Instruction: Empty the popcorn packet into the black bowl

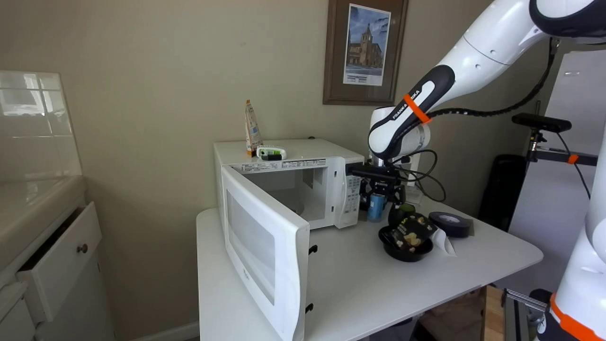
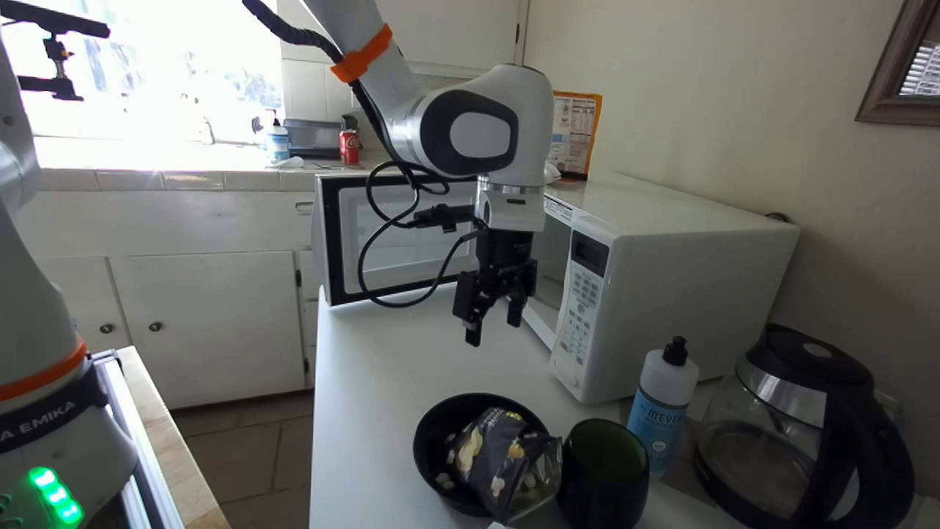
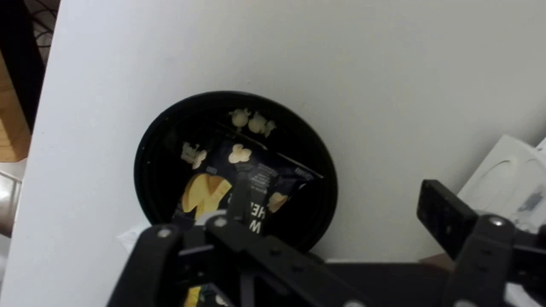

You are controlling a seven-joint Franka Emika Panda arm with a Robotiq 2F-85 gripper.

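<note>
The popcorn packet (image 2: 507, 448) is a limp dark bag with yellow patches. It lies slanted in the black bowl (image 1: 405, 255), one end over the rim beside a dark green cup. The packet (image 1: 412, 232) and bowl (image 2: 429, 422) show in both exterior views. In the wrist view, several pale popcorn pieces (image 3: 251, 121) lie in the bowl (image 3: 326, 192) around the packet (image 3: 243, 170). My gripper (image 2: 494, 323) is open and empty, held above the table apart from bowl and packet. In the wrist view, a finger of the gripper (image 3: 341, 202) hides part of the packet.
The white microwave (image 1: 293, 147) stands behind with its door (image 1: 265, 255) swung open over the table. The green cup (image 2: 606, 474), a blue soap bottle (image 2: 661, 411) and a glass jug (image 2: 778, 433) stand near the bowl. A flat round dark item (image 1: 450, 223) lies beside it.
</note>
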